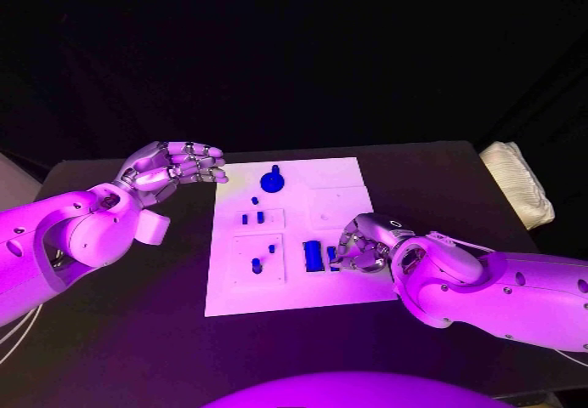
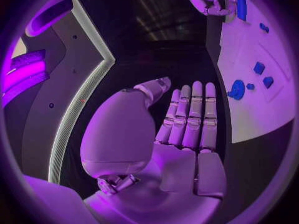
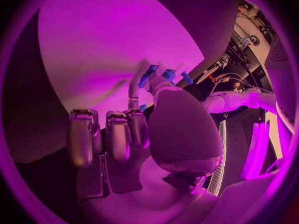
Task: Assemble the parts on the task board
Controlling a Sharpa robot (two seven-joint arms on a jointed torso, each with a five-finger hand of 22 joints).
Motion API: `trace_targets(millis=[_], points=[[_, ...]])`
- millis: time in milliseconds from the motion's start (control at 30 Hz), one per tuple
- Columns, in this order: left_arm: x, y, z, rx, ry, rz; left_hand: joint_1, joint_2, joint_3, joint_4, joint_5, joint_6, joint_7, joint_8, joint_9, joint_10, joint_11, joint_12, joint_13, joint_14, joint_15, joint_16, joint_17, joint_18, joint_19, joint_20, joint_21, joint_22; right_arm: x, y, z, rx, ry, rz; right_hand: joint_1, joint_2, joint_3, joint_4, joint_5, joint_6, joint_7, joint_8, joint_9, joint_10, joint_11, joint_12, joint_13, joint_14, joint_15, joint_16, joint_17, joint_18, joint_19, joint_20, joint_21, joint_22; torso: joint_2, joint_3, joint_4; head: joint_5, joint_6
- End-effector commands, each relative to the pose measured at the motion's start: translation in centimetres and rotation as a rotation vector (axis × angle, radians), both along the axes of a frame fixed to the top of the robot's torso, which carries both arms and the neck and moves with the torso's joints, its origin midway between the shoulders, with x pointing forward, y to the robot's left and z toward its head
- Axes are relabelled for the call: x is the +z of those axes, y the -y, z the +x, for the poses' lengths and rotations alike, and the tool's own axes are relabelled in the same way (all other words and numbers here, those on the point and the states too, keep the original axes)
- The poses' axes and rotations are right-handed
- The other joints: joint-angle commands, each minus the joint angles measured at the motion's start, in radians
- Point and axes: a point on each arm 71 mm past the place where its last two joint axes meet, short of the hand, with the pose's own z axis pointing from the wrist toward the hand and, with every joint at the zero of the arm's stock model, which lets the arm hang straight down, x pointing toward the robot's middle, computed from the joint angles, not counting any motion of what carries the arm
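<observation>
**Right hand above a blue part at the board's lower right**

The task board [image 1: 294,293] lies at the centre of the head view. Near its lower right, the right hand [image 1: 364,245] has its fingers curled shut above an upright blue part [image 1: 332,256], without holding it. A taller blue block [image 1: 313,255] stands just beside it. At the upper left, off the board's corner, the left hand [image 1: 174,166] holds nothing, fingers loosely extended.

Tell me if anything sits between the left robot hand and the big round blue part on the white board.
Nothing visible: the left robot hand hovers off the white task board's edge, only bare board before the round blue part.
</observation>
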Motion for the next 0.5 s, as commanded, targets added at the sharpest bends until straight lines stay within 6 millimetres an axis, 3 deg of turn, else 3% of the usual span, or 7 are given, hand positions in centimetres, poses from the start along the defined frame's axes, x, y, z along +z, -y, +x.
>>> trace_targets(millis=[33, 67, 133, 200, 333, 467, 500], points=[[0.1, 0.1, 0.0, -0.010, 0.007, -0.010, -0.005, 0.005, 0.000, 0.005, 0.002, 0.001, -0.002, -0.002, -0.001, 0.001, -0.006, 0.000, 0.002, -0.006, 0.003, 0.005, 0.001, 0.012, 0.006, 0.003, -0.005, -0.002, 0.6, 0.2, 0.1, -0.003, 0.078, 0.138, -0.022, 0.019, -0.042, 0.030, -0.004, -0.030, 0.012, -0.009, -0.002, -0.002, 0.015, -0.104, 0.153, 0.067, 0.017, -0.040, 0.117, 0.018, 0.036, 0.017, -0.134, 0.197, -0.001, -0.0014, 0.0007, 0.000, 0.007], [0.1, 0.1, 0.1, -0.009, 0.007, -0.010, -0.006, 0.006, 0.000, 0.006, 0.002, 0.001, -0.002, -0.003, -0.001, 0.001, -0.005, 0.000, 0.001, -0.006, 0.003, 0.005, 0.001, 0.012, 0.007, 0.003, -0.006, -0.002, 0.8, 0.2, 0.1, -0.002, 0.099, 0.171, -0.037, 0.030, -0.067, 0.032, 0.004, -0.038, 0.015, -0.009, -0.002, -0.015, 0.018, -0.130, 0.140, 0.062, 0.020, -0.052, 0.099, 0.026, 0.021, 0.021, -0.186, 0.183, -0.002, -0.0016, 0.0002, 0.001, 0.008], [0.0, 0.1, 0.2, -0.005, 0.007, -0.010, -0.006, 0.006, 0.000, 0.006, 0.002, 0.001, -0.002, -0.003, -0.001, 0.001, -0.005, 0.000, 0.001, -0.006, 0.003, 0.005, 0.001, 0.012, 0.007, 0.003, -0.006, -0.002, 1.3, 0.2, 0.2, -0.002, 0.136, 0.229, -0.053, 0.049, -0.161, 0.031, 0.131, -0.079, 0.028, -0.021, -0.004, -0.070, 0.030, -0.244, 0.084, 0.044, 0.030, -0.099, 0.033, 0.055, -0.032, 0.030, -0.371, 0.129, -0.003, -0.0014, -0.0002, 0.002, 0.008], [0.0, 0.0, 0.2, 0.000, 0.008, -0.010, -0.006, 0.006, 0.000, 0.006, 0.002, 0.001, -0.002, -0.003, -0.001, 0.001, -0.005, 0.000, 0.001, -0.006, 0.003, 0.005, 0.001, 0.012, 0.007, 0.003, -0.006, -0.002, 1.8, 0.2, 0.3, -0.005, 0.168, 0.274, -0.049, 0.068, -0.212, 0.032, 0.134, -0.107, 0.038, -0.032, -0.006, -0.078, 0.038, -0.255, 0.073, 0.044, 0.036, -0.105, 0.028, 0.057, -0.033, 0.037, -0.391, 0.120, -0.002, -0.0010, -0.0002, 0.002, 0.014], [-0.1, -0.2, 0.5, 0.014, 0.006, -0.012, -0.006, 0.006, 0.000, 0.006, 0.002, 0.001, -0.002, -0.003, -0.001, 0.001, -0.005, 0.000, 0.001, -0.006, 0.003, 0.005, 0.001, 0.012, 0.007, 0.003, -0.006, -0.002, 2.8, 0.7, 0.9, -0.020, 0.220, 0.347, -0.047, 0.085, -0.258, 0.033, 0.131, -0.126, 0.045, -0.041, -0.008, -0.086, 0.044, -0.264, 0.062, 0.044, 0.042, -0.110, 0.026, 0.059, -0.031, 0.042, -0.404, 0.114, -0.005, -0.0029, -0.0011, 0.001, 0.021], [-0.5, -0.4, 0.8, 0.037, 0.000, -0.016, -0.006, 0.006, 0.000, 0.006, 0.002, 0.000, -0.001, -0.003, -0.001, 0.000, -0.005, -0.001, 0.001, -0.006, 0.003, 0.005, 0.002, 0.012, 0.007, 0.003, -0.007, -0.003, 3.6, 1.4, 2.2, -0.036, 0.257, 0.403, -0.036, 0.097, -0.273, 0.032, 0.135, -0.134, 0.048, -0.046, -0.009, -0.094, 0.047, -0.274, 0.053, 0.043, 0.044, -0.116, 0.018, 0.061, -0.033, 0.044, -0.420, 0.108, -0.012, -0.0062, -0.0033, 0.002, 0.033], [-0.5, -0.4, 0.9, 0.045, -0.002, -0.016, -0.006, 0.006, 0.000, 0.006, 0.002, 0.000, -0.001, -0.003, -0.001, 0.000, -0.005, -0.001, 0.001, -0.006, 0.003, 0.005, 0.002, 0.012, 0.007, 0.003, -0.007, -0.003, 3.7, 1.7, 2.6, -0.038, 0.261, 0.422, -0.021, 0.109, -0.275, 0.032, 0.138, -0.139, 0.051, -0.049, -0.009, -0.110, 0.050, -0.300, 0.037, 0.035, 0.046, -0.135, -0.006, 0.067, -0.044, 0.046, -0.465, 0.094, -0.016, -0.0080, -0.0041, 0.003, 0.035]])
